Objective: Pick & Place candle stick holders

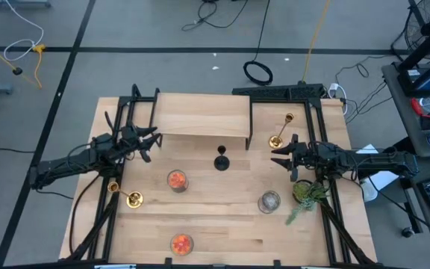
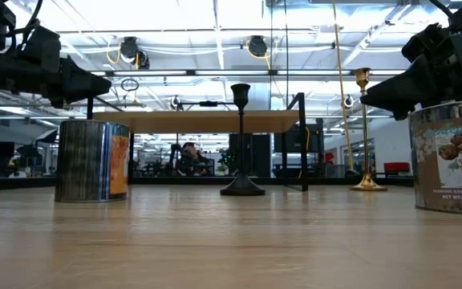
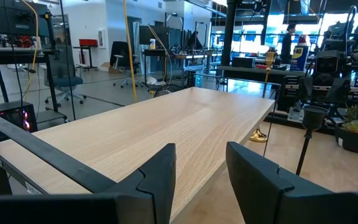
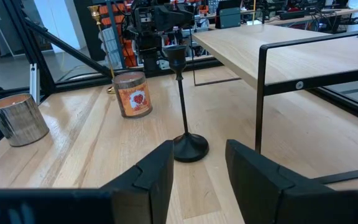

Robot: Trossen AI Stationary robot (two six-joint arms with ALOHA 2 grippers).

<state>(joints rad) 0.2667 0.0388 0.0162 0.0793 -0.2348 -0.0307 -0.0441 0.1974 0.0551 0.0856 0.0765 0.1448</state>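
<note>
A matte black candle stick holder [image 1: 221, 161] stands upright on its round base mid-table, in front of the raised wooden shelf [image 1: 200, 116]. One gold holder [image 1: 278, 138] stands at the far right beside the shelf. The other gold holder [image 1: 129, 198] stands at the near left. My left gripper [image 1: 151, 142] is open and empty at the shelf's left end, with the shelf top ahead of its fingers [image 3: 201, 180]. My right gripper [image 1: 278, 157] is open and empty right of the black holder, which stands just ahead of its fingers [image 4: 197, 171].
An orange-labelled tin [image 1: 176, 180] stands near the black holder and another [image 1: 181, 243] at the near edge. A silver tin [image 1: 269, 201] and a small green plant [image 1: 308, 194] stand at the near right. The shelf's black metal legs [image 4: 260, 99] stand close to the black holder.
</note>
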